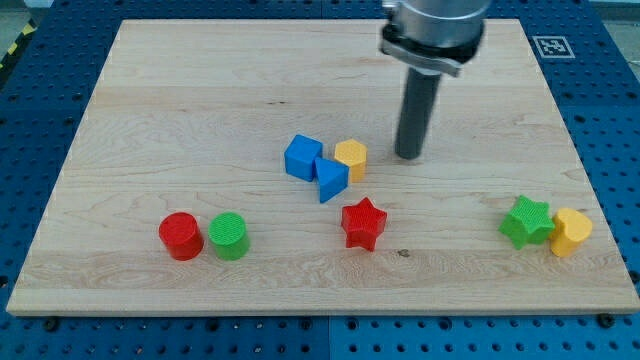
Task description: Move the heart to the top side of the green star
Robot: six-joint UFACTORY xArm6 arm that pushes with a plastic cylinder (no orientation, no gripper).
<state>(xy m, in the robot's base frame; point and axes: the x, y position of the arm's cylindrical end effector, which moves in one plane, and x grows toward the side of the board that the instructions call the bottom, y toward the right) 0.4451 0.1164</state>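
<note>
Board [150,90]: pale wooden top on a blue pegboard bench, a small square marker at its far right corner.
Red cylinder [181,236]: near left, just beside the green cylinder [229,236] on its right.
Yellow heart [571,231]: near right, touching the right side of the green star [526,221], slightly nearer than it.
Red star [363,223]: near the middle, standing alone, just nearer than the blue cluster.
Blue triangular block [331,179]: wedged between the blue cube [303,157] on its left and the yellow hexagonal block [351,158] on its right.
My tip [410,155]: down on the board just right of the yellow hexagonal block, apart from it, well left of the heart.
Fingers: none, a plain dark rod, so nothing spread or pinched.
</note>
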